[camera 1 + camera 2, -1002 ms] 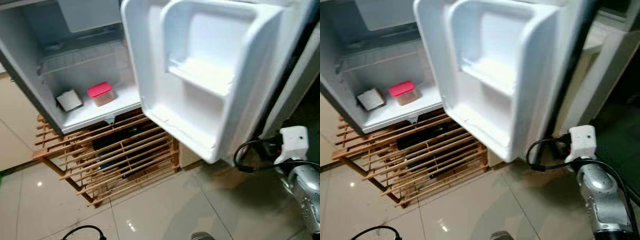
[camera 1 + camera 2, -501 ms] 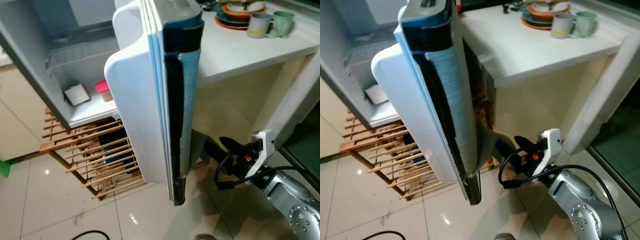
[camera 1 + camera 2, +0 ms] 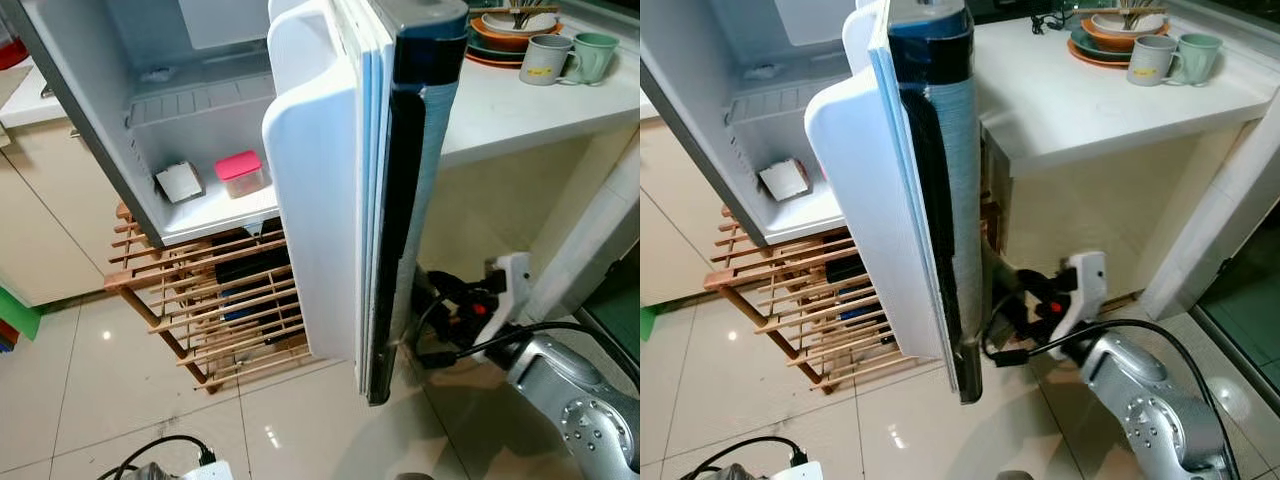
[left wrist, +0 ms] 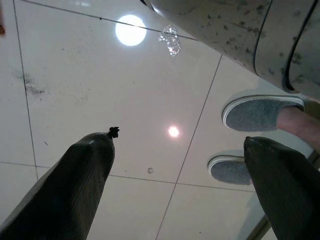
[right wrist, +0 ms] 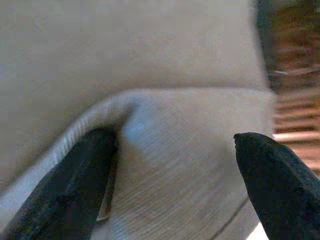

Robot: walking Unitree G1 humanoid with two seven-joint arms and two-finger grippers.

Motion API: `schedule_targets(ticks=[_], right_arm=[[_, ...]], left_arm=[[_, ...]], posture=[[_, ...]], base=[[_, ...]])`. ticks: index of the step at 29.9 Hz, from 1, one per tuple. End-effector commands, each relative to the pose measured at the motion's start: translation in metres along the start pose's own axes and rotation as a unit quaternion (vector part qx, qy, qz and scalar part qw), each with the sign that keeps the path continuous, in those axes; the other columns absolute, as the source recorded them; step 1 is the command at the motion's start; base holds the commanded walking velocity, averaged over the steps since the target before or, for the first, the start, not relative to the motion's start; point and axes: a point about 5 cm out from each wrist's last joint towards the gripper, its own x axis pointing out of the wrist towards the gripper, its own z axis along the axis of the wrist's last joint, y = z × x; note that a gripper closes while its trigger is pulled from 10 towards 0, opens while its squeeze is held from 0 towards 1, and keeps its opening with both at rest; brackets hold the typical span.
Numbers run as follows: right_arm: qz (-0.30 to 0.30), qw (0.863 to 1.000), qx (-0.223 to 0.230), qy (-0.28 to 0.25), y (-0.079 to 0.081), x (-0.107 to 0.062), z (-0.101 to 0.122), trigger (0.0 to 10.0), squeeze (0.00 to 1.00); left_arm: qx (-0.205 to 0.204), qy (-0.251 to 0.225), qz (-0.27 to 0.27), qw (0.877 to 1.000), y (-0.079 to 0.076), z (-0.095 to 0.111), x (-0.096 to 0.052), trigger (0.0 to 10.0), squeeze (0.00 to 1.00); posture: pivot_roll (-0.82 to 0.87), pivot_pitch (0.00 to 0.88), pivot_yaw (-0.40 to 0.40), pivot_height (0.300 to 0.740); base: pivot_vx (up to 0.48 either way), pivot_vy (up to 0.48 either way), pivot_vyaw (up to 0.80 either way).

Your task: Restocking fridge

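Right gripper [image 3: 1002,292] — fingers spread — against fridge door's [image 3: 905,200] outer face

Things around the kitchen

Two mugs [image 3: 1167,58] and stacked plates [image 3: 1110,40] sit on the white counter [image 3: 1080,100]. A wooden slatted rack [image 3: 220,300] stands on the shiny tiled floor [image 3: 80,390].

Two mugs [image 3: 565,58], one fridge [image 3: 200,110]

Glossy cream floor tiles [image 3: 90,400] fill the lower left; a white bench [image 3: 1110,95] carrying mugs [image 3: 1170,58] sits upper right.
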Motion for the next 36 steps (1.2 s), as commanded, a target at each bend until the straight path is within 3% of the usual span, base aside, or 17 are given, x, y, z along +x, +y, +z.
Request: schedule_targets(ticks=[1,4,10,14,16,17,18,19,23,24,26,29,30,31,33,34,36], right_arm=[[0.05,0.999,-0.005,-0.008,0.016,0.001,0.007,10.0,0.0],[0.103,0.995,0.006,-0.013,0.031,-0.004,0.014,10.0,0.0],[0.13,0.991,0.018,-0.018,0.038,-0.007,0.018,10.0,0.0],[0.072,0.996,0.036,-0.024,0.016,-0.006,0.017,10.0,0.0],[-0.032,0.999,0.013,-0.026,-0.013,-0.004,0.015,10.0,0.0],[-0.11,0.993,0.007,-0.036,-0.033,-0.004,0.016,10.0,0.0],[-0.11,0.993,0.007,-0.036,-0.033,-0.004,0.016,10.0,0.0],[-0.18,0.983,-0.021,-0.034,-0.051,-0.006,0.016,10.0,0.0],[-0.234,0.971,-0.037,-0.012,-0.066,-0.009,0.005,10.0,0.0],[-0.234,0.971,-0.037,-0.012,-0.066,-0.009,0.005,10.0,0.0],[-0.23,0.973,-0.031,0.001,-0.064,-0.007,-0.003,10.0,0.0],[-0.223,0.974,-0.035,0.016,-0.06,-0.001,-0.015,10.0,0.0],[-0.226,0.973,-0.04,0.016,-0.06,0.002,-0.018,10.0,0.0],[-0.226,0.973,-0.04,0.016,-0.06,0.002,-0.018,10.0,0.0],[-0.231,0.972,-0.041,0.014,-0.061,0.004,-0.021,10.0,0.0],[-0.231,0.972,-0.041,0.014,-0.061,0.004,-0.021,10.0,0.0],[-0.235,0.971,-0.044,0.014,-0.062,0.005,-0.023,10.0,0.0]], left_arm=[[0.001,0.009,0.001,1.0,0.0,-0.005,0.0,10.0,0.0],[0.004,0.007,-0.007,1.0,-0.002,-0.004,0.0,10.0,0.0],[0.008,0.006,-0.011,1.0,-0.001,-0.003,0.0,10.0,0.0],[0.005,-0.002,-0.006,1.0,0.001,0.0,-0.001,10.0,0.0],[-0.004,-0.012,0.014,1.0,0.007,0.003,-0.003,10.0,0.0],[-0.02,-0.027,0.033,0.999,0.012,0.008,-0.005,10.0,0.0],[-0.02,-0.027,0.033,0.999,0.012,0.008,-0.005,10.0,0.0],[-0.06,-0.064,0.062,0.994,0.023,0.021,-0.009,10.0,0.0],[-0.124,-0.167,0.103,0.973,0.049,0.06,-0.026,10.0,0.0],[-0.124,-0.167,0.103,0.973,0.049,0.06,-0.026,10.0,0.0],[-0.124,-0.209,0.103,0.965,0.056,0.079,-0.034,10.0,0.0],[-0.095,-0.286,0.099,0.948,0.068,0.117,-0.052,10.0,0.0],[-0.058,-0.317,0.11,0.94,0.074,0.136,-0.064,10.0,0.0],[-0.058,-0.317,0.11,0.94,0.074,0.136,-0.064,10.0,0.0],[0.005,-0.305,0.14,0.942,0.078,0.143,-0.07,10.0,0.0],[0.005,-0.305,0.14,0.942,0.078,0.143,-0.07,10.0,0.0],[0.05,-0.278,0.166,0.945,0.081,0.141,-0.071,10.0,0.0]], posture=[[-0.21,0.0,0.109,0.74],[-0.21,0.0,0.108,0.74],[-0.22,0.0,0.104,0.74],[-0.21,0.0,0.1,0.74],[-0.21,0.0,0.099,0.74],[-0.21,0.0,0.098,0.74],[-0.21,0.0,0.098,0.74],[-0.2,0.0,0.098,0.74],[-0.19,0.0,0.096,0.74],[-0.19,0.0,0.096,0.74],[-0.18,0.0,0.096,0.74],[-0.19,0.0,0.1,0.74],[-0.19,0.0,0.103,0.74],[-0.19,0.0,0.103,0.74],[-0.19,0.0,0.106,0.74],[-0.19,0.0,0.106,0.74],[-0.2,0.0,0.111,0.74]], base=[[0.0,0.0,0.0],[0.0,0.0,0.0],[0.0,0.0,0.0],[0.0,0.0,0.0],[0.0,0.0,0.0],[0.0,0.0,0.0],[0.0,0.0,0.0],[0.0,0.0,0.0],[0.0,0.0,0.0],[0.0,0.0,0.0],[0.0,0.0,0.0],[0.0,0.0,0.0],[0.0,0.0,0.0],[0.0,0.0,0.0],[0.0,0.0,0.0],[0.0,0.0,0.0],[0.0,0.0,0.0]])
